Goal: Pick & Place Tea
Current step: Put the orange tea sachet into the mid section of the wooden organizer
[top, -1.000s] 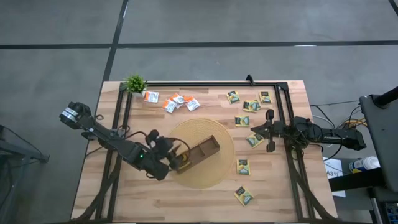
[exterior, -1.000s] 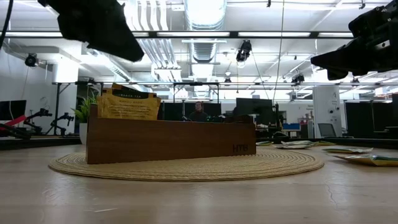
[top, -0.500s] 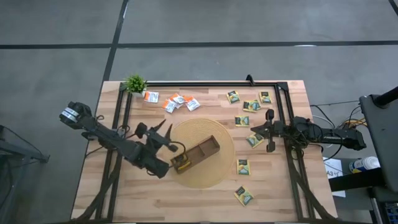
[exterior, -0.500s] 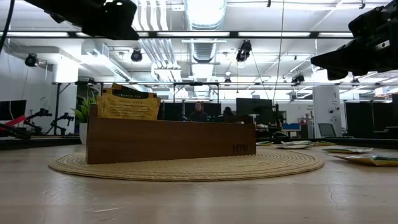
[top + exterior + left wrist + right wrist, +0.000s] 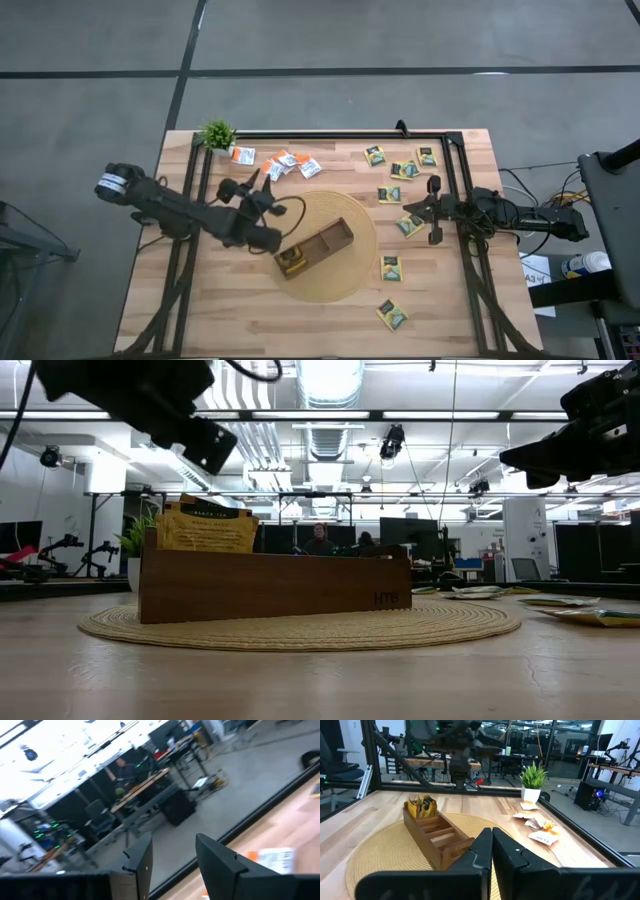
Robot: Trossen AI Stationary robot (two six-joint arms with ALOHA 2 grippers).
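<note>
A round woven mat [image 5: 345, 275] lies at frame centre in the high view, bearing the wooden tray [image 5: 325, 241]. The left gripper [image 5: 256, 186], fingers spread and empty, hovers upper left of the tray, near white-and-orange tea sachets [image 5: 285, 163]. A yellow sachet [image 5: 291, 262] stands in the tray's lower-left end. The right gripper [image 5: 433, 211], fingers pressed together, waits at right among dark green sachets [image 5: 408, 224].

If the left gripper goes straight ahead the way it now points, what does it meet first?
Probably the white-and-orange tea sachets near the table's far edge. The left gripper, open and empty, points that way, but it is raised, so it may pass above them.
</note>
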